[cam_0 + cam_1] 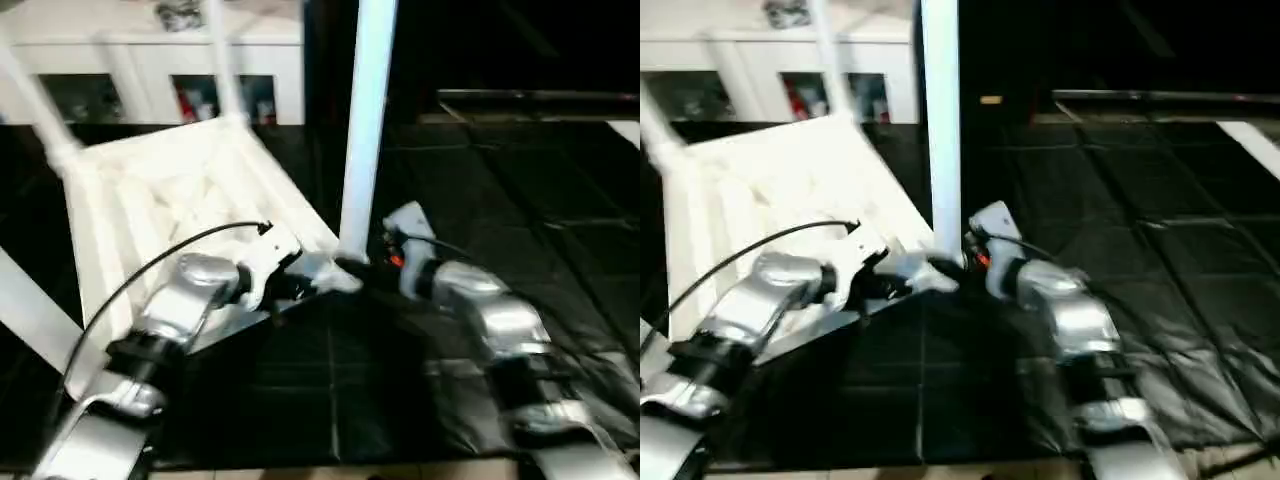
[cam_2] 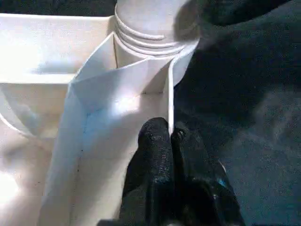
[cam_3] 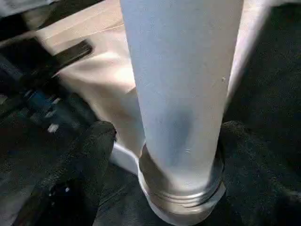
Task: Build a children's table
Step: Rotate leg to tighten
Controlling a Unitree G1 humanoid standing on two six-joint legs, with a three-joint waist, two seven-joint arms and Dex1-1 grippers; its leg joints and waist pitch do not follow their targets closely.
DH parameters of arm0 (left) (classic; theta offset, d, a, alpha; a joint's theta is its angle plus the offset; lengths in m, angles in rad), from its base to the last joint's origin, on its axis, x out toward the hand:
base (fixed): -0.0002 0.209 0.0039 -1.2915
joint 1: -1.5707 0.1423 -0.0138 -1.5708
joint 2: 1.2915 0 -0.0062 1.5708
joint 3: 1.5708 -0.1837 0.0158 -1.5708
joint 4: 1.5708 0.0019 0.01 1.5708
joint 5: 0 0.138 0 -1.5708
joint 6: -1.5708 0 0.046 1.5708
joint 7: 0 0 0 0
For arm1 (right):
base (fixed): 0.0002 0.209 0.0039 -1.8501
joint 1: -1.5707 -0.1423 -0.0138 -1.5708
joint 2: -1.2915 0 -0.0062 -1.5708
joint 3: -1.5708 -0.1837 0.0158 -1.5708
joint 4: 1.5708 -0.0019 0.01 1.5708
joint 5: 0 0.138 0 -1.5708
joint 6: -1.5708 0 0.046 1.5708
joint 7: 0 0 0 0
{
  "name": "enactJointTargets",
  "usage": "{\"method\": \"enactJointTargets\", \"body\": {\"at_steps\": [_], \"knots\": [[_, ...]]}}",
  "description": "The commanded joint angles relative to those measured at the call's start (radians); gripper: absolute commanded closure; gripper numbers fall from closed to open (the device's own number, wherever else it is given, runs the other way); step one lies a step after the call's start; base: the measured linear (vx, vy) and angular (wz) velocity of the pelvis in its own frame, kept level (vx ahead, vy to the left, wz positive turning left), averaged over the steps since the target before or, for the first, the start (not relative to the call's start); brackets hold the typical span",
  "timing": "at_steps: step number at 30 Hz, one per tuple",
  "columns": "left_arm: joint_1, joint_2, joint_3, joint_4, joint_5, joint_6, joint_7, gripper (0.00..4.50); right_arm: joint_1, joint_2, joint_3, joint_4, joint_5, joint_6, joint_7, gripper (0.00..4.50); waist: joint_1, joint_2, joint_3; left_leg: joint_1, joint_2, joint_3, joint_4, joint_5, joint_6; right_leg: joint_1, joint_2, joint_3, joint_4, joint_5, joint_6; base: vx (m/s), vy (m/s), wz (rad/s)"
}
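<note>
The white table top [image 1: 150,200] lies ribbed side up on the black mat. A tall white leg [image 1: 365,120] stands upright in its near corner socket [image 2: 150,28]. Three more legs [image 1: 35,100] [image 1: 222,60] [image 1: 30,315] rise from the other corners. My left gripper [image 1: 300,285] is at that near corner. In the left wrist view its fingers [image 2: 155,150] are shut on a thin rib of the top just below the socket. My right gripper [image 3: 169,132] straddles the base of the upright leg [image 3: 183,84]. It is open: one finger touches the leg and the other stands slightly off it.
A white cabinet with glass doors [image 1: 150,60] stands behind the table top. Black floor mat [image 1: 500,180] spreads to the right and front. A black cable [image 1: 150,265] loops over my left forearm. A pale strip [image 1: 628,130] lies at the far right edge.
</note>
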Motion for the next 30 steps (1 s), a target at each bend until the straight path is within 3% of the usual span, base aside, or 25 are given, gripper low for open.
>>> {"method": "enactJointTargets", "body": {"at_steps": [1, 2, 5, 7, 8, 12, 16, 18, 21, 30], "knots": [[-0.001, 0.007, -0.031, -0.054, -0.029, -0.045, -0.079, 4.5, 0.011, -0.02, 0.057, -0.01, 0.012, -0.015, 0.122, 0.5, 0.007, 0.009, -0.072, -0.012, -0.003, 0.021, -0.055, -0.13, 0.071, 0.08, -0.044, 0.048, -0.048, -0.179, -0.213, 0.0, 0.0, 0.0], [0.01, 0.028, -0.046, -0.068, -0.031, -0.066, -0.131, 4.5, 0.011, -0.054, 0.059, -0.015, 0.022, -0.023, 0.193, 0.5, 0.012, 0.014, -0.071, -0.01, 0.0, 0.023, -0.055, -0.144, 0.071, 0.076, -0.044, 0.048, -0.049, -0.183, -0.219, 0.0, 0.0, 0.0], [0.026, 0.061, -0.071, -0.091, -0.036, -0.099, -0.211, 4.5, 0.013, -0.116, 0.083, -0.022, 0.029, -0.045, 0.322, 0.18, 0.023, 0.012, -0.072, -0.01, 0.002, 0.023, -0.054, -0.154, 0.072, 0.077, -0.043, 0.048, -0.045, -0.179, -0.225, 0.0, 0.0, 0.0], [0.034, 0.075, -0.083, -0.104, -0.04, -0.111, -0.249, 4.5, 0.009, -0.145, 0.104, -0.018, 0.025, -0.064, 0.379, 0.05, 0.034, 0.013, -0.071, -0.004, 0.004, 0.027, -0.052, -0.153, 0.07, 0.071, -0.042, 0.052, -0.044, -0.166, -0.237, 0.0, 0.0, 0.0], [0.036, 0.079, -0.087, -0.107, -0.042, -0.114, -0.26, 4.5, 0.007, -0.152, 0.109, -0.015, 0.025, -0.069, 0.393, 0.02, 0.037, 0.008, -0.07, -0.006, 0.006, 0.026, -0.054, -0.158, 0.067, 0.071, -0.043, 0.052, -0.041, -0.167, -0.241, 0.0, 0.0, 0.0], [0.054, 0.102, -0.11, -0.136, -0.053, -0.14, -0.329, 4.5, -0.016, -0.169, 0.131, 0.029, 0.039, -0.108, 0.494, 0.02, 0.047, 0.008, -0.07, -0.008, 0.004, 0.026, -0.054, -0.187, 0.057, 0.073, -0.045, 0.053, -0.047, -0.238, -0.218, 0.0, 0.0, 0.0], [0.064, 0.117, -0.13, -0.152, -0.046, -0.157, -0.358, 4.5, -0.029, -0.169, 0.137, 0.051, 0.047, -0.122, 0.543, 0.02, 0.053, 0.006, -0.064, -0.009, 0.004, 0.025, -0.055, -0.214, 0.047, 0.066, -0.044, 0.056, -0.053, -0.308, -0.196, 0.0, 0.0, 0.0], [0.075, 0.132, -0.148, -0.169, -0.037, -0.173, -0.382, 4.5, -0.043, -0.167, 0.141, 0.077, 0.052, -0.126, 0.581, 0.36, 0.053, 0.0, -0.064, -0.009, 0.004, 0.024, -0.055, -0.228, 0.043, 0.067, -0.045, 0.056, -0.052, -0.336, -0.187, 0.0, 0.0, 0.0], [0.083, 0.145, -0.155, -0.189, -0.035, -0.178, -0.401, 4.5, -0.058, -0.167, 0.148, 0.102, 0.057, -0.134, 0.62, 0.62, 0.053, 0.003, -0.064, -0.005, 0.005, 0.023, -0.055, -0.238, 0.04, 0.064, -0.045, 0.057, -0.055, -0.361, -0.179, 0.0, 0.0, 0.0], [0.082, 0.154, -0.158, -0.187, -0.038, -0.187, -0.403, 4.5, -0.083, -0.159, 0.16, 0.142, 0.048, -0.145, 0.641, 1.38, 0.05, 0.005, -0.068, -0.012, 0.002, 0.024, -0.053, -0.2, 0.044, 0.067, -0.041, 0.06, -0.045, -0.296, -0.198, 0.0, 0.0, 0.0]]}}
